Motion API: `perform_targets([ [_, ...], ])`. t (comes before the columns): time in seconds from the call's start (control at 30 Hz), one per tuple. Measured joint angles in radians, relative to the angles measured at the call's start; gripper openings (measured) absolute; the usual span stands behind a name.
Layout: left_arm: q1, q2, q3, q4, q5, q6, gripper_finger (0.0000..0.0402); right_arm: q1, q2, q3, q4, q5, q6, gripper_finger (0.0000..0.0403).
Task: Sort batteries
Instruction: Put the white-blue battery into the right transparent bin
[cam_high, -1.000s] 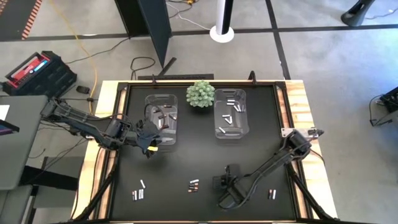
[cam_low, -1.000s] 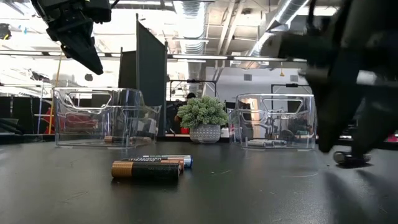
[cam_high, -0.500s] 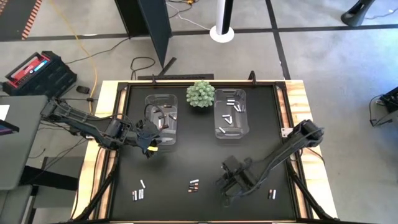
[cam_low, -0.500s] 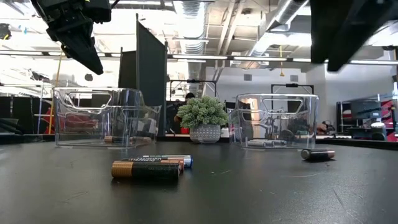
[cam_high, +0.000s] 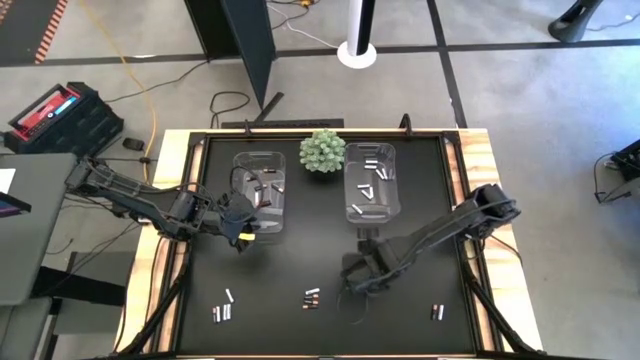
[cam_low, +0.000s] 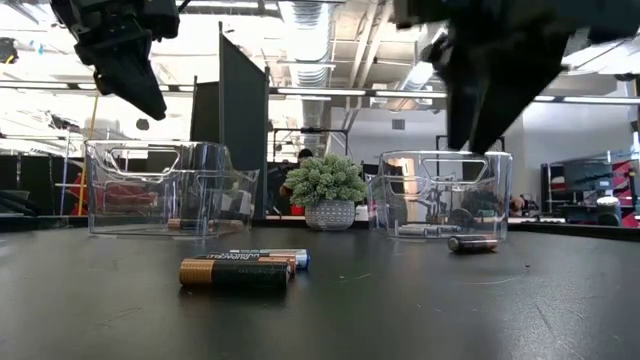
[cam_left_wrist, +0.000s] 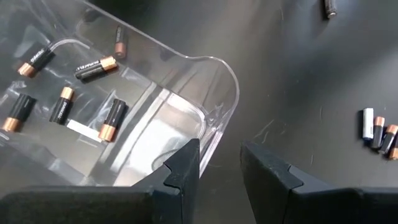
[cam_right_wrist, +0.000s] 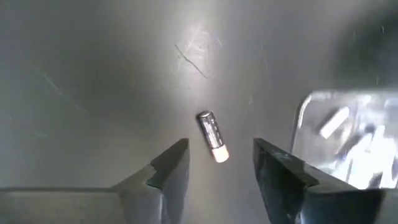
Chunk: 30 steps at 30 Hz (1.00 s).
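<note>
On the table, sorting part done.
Both bins (cam_high: 262, 190) hold batteries (cam_left_wrist: 99, 67); loose cells (cam_high: 311, 298) remain. Right gripper (cam_right_wrist: 214, 163) hovers, jaws open and empty, over one cell (cam_right_wrist: 212, 136); left gripper (cam_left_wrist: 219, 163) part-open, empty, at bin's edge.

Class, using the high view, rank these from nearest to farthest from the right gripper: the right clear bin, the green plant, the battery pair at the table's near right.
From the right gripper:
1. Right clear bin, just behind it.
2. Battery pair, near right.
3. Green plant, far edge, centre.
</note>
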Motion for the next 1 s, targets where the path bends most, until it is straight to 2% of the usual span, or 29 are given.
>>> perform_targets([
  [0.13, 0.0, 0.0, 0.0, 0.0, 0.0, -0.034, 0.0112, -0.05, 0.001, -0.083, 0.093, -0.054, -0.155, 0.0222],
  [0.23, 0.0, 0.0, 0.0, 0.0, 0.0, -0.061, 0.0112, -0.092, 0.001, -0.135, 0.155, -0.056, -0.175, 0.0232],
  [0.33, 0.0, 0.0, 0.0, 0.0, 0.0, -0.063, 0.0112, -0.144, 0.002, -0.172, 0.18, -0.066, -0.208, 0.023],
  [0.47, 0.0, 0.0, 0.0, -0.001, 0.0, -0.059, 0.0112, -0.223, 0.002, -0.211, 0.241, -0.187, -0.28, 0.022],
  [0.63, 0.0, 0.0, 0.0, -0.001, -0.014, -0.061, 0.0112, -0.282, 0.0, -0.227, 0.285, -0.192, -0.353, 0.0209],
  [0.8, 0.0, 0.0, 0.0, -0.001, -0.024, -0.063, 0.0112, -0.29, -0.001, -0.227, 0.358, -0.257, -0.419, 0.0203],
  [1.0, 0.0, 0.0, 0.0, 0.001, -0.034, -0.082, 0.0112, -0.266, 0.001, -0.228, 0.402, -0.263, -0.517, 0.0201],
])
